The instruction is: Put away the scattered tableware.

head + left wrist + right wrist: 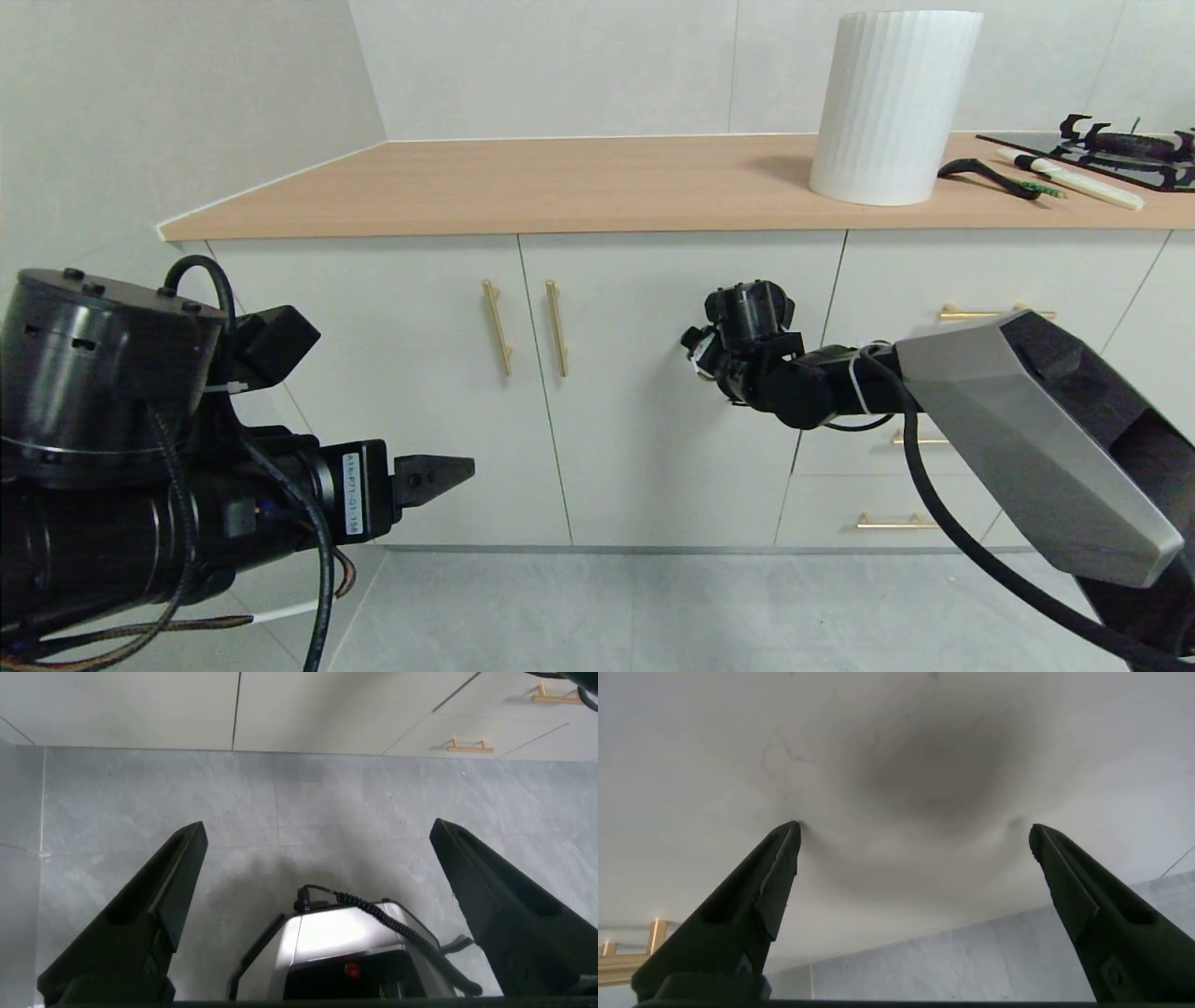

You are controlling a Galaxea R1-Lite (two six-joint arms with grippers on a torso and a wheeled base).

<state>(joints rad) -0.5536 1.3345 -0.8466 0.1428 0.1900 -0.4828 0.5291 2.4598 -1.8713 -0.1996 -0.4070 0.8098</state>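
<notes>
Left hand (318,833) spread wide above the floor (131,793); right hand (915,831) spread wide, tips at a cabinet door (906,737).

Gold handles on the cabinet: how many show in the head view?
5. Upright, side by side: left door handle, right door handle. Farther right, stacked: top drawer handle, middle drawer handle partly behind the right arm, bottom drawer handle. Others may be hidden.

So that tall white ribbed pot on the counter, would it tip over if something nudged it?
Possibly. The white ribbed pot stands tall on the wooden counter, so a push near its top may tip it. Its ribs probably aid grip. Its weight cannot be judged.
</notes>
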